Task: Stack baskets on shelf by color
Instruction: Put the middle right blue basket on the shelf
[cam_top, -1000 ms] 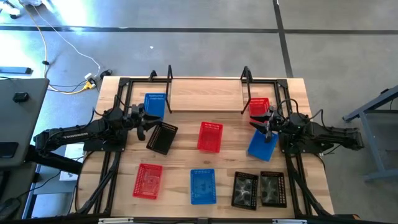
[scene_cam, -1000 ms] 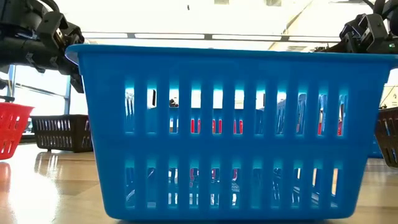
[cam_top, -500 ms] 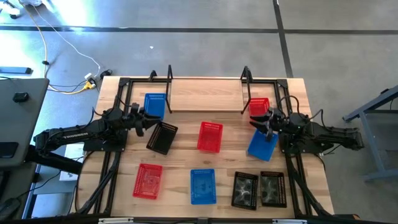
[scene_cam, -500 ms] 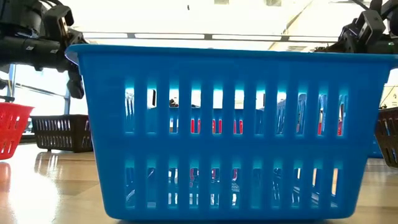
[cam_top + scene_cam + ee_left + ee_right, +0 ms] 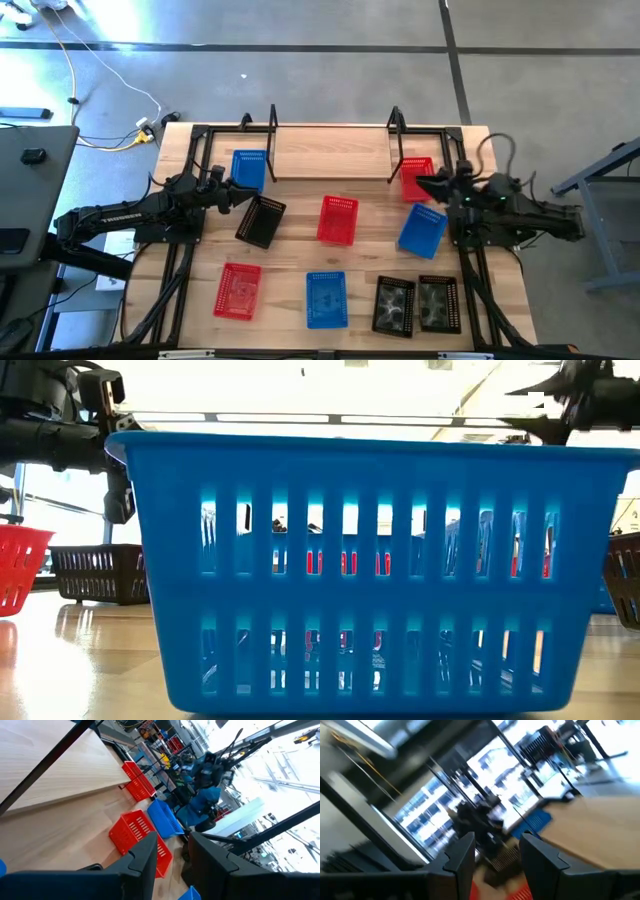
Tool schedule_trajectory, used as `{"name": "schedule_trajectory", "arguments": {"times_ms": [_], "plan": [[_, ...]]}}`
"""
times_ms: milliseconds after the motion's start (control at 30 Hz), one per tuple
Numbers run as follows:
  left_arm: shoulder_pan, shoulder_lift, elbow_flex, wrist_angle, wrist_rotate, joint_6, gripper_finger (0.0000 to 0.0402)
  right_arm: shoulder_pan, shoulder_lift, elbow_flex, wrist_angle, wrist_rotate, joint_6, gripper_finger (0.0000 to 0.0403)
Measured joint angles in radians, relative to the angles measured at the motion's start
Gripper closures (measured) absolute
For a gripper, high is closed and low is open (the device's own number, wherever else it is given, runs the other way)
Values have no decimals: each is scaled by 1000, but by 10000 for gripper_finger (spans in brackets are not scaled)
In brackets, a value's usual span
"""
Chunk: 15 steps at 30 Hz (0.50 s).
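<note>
Two grippers: both stand with fingers parted and nothing between them, as each wrist view shows.
Left gripper (image 5: 232,193): hovers between a blue basket (image 5: 248,168) and a tilted black basket (image 5: 260,221), near both and gripping neither.
Right gripper (image 5: 425,187): hangs at the edge of a red basket (image 5: 416,172), with a second blue basket (image 5: 422,231) just beside it.
Shelf (image 5: 332,155): the plank lies bare between its black uprights at the far side of the table; the first blue basket and that red basket sit just outside its two ends.
Remaining baskets: one red (image 5: 338,220) mid-table; along the near edge another red (image 5: 238,291), a blue (image 5: 326,298) and two black (image 5: 395,304) side by side.
Step in hand: apparently choosing the next basket to pick; no colour stack is begun.
Doing it well: close on one rim wall only, lift level clear of neighbours, and set the first basket of each colour square on the plank so later ones nest.
Risk: the mesh walls likely flex, so an off-centre pinch could tip a basket.
</note>
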Motion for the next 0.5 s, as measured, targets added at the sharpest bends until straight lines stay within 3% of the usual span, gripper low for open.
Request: {"name": "schedule_trajectory", "arguments": {"times_ms": [233, 500], "plan": [[0, 0, 0, 0, 0, 0, 300, 0, 27, 205, -266, 33, 28, 263], [0, 0, 0, 0, 1, 0, 300, 0, 231, 455, -612, -8, 39, 263]]}}
